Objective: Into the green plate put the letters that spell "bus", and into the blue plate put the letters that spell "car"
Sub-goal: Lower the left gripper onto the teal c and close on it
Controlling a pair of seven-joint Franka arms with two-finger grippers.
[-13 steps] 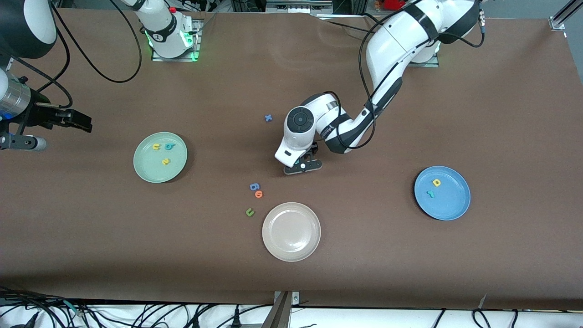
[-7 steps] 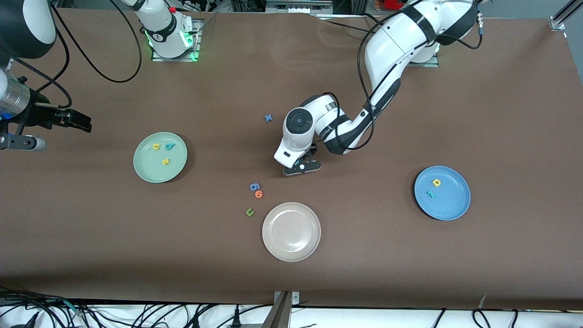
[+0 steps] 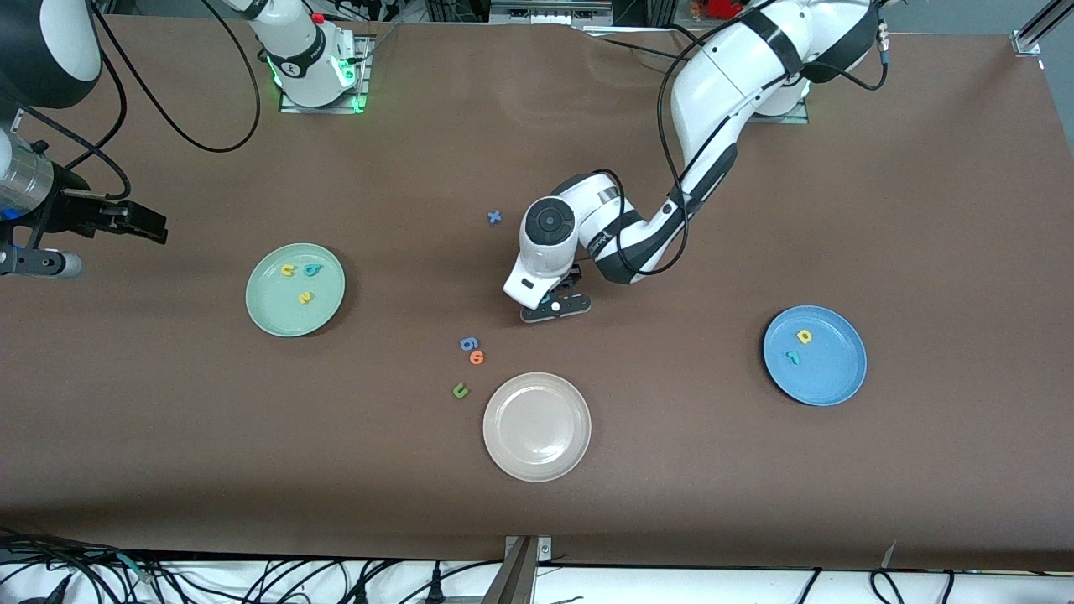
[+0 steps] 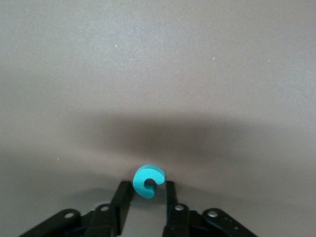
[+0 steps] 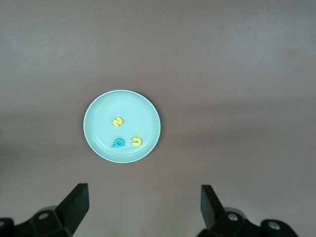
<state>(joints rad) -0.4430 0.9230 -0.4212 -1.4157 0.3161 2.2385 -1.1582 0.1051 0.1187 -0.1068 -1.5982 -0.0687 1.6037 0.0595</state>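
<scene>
A teal "c" (image 4: 148,181) sits on the brown table between the fingertips of my left gripper (image 4: 147,190), which has come down near the table's middle (image 3: 554,308) and is closing on it. The blue plate (image 3: 831,382) toward the left arm's end holds a yellow "a" (image 3: 804,336) and a teal "r" (image 3: 792,357). In the green plate (image 3: 273,312), toward the right arm's end, lie a yellow "u" (image 3: 288,270), a teal "b" (image 3: 313,270) and a yellow "s" (image 3: 304,298). My right gripper (image 5: 143,202) waits open, high over the table beside that plate (image 5: 98,140).
A beige-white plate (image 3: 537,453) lies nearer the front camera than the left gripper. Beside it are a blue "g" (image 3: 469,343), an orange "o" (image 3: 477,357) and a green "u" (image 3: 460,390). A small blue "x" (image 3: 495,217) lies toward the robots' bases.
The left gripper's fingers have closed in around the teal "c", and its hand has shifted slightly. The right arm has not moved.
</scene>
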